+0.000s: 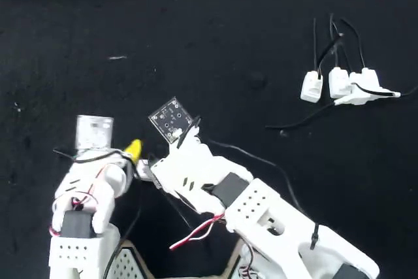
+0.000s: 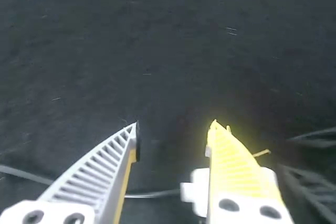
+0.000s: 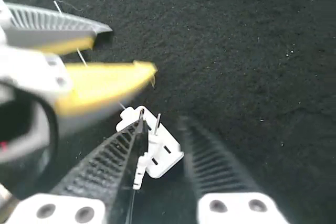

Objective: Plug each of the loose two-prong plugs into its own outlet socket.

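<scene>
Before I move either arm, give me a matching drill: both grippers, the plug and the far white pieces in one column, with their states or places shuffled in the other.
Things
1. left gripper
2. right gripper
3. plug
4. white pieces

States or places
A. far right of the table in the high view, with black cables attached
B. open, black fingers
C. open, one yellow finger, nothing between the fingers
D. white, two prongs, between the black fingers, close beside one

Pairs: 1-C, 2-B, 3-D, 4-A
</scene>
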`<state>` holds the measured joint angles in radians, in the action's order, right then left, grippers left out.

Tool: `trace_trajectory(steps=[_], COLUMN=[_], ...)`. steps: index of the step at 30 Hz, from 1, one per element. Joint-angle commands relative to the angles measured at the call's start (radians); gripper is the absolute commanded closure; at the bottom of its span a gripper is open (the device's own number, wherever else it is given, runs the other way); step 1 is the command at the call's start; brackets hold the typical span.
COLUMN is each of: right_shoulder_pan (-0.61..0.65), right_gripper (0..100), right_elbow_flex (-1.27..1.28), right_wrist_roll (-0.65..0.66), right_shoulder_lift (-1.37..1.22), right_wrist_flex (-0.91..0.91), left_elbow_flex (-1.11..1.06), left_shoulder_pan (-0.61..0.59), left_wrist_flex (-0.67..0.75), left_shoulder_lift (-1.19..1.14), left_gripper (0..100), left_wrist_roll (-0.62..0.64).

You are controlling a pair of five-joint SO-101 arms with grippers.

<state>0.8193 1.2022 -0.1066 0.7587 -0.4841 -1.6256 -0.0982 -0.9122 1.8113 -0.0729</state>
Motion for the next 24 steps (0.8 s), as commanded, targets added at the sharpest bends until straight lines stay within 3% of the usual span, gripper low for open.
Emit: trace_trajectory(steps=[1,7,16,24], right_shoulder_pan=[0.054,0.066,0.063,0.068], right_gripper=[82.2,83.2,83.3,83.3], right_elbow_flex=[0.024,0.067,-0.097,-0.162], right_wrist_roll=[0.018,0.021,0.026,0.028], right_shoulder_lift=[-0.008,-0.058,-0.334,-0.343], right_wrist_flex=[0.046,0.115,0.092,0.025], left_elbow_flex=[0.079,0.054,0.053,0.053], left_shoulder_pan=[-0.168,-0.351,-0.355,-0.354], left_wrist_flex=[0.043,0.135,0.135,0.138], left_shoulder_lift=[0.003,0.002,0.002,0.002], left_gripper=[78,78,78,78], left_wrist_roll=[0.069,0.173,0.178,0.178])
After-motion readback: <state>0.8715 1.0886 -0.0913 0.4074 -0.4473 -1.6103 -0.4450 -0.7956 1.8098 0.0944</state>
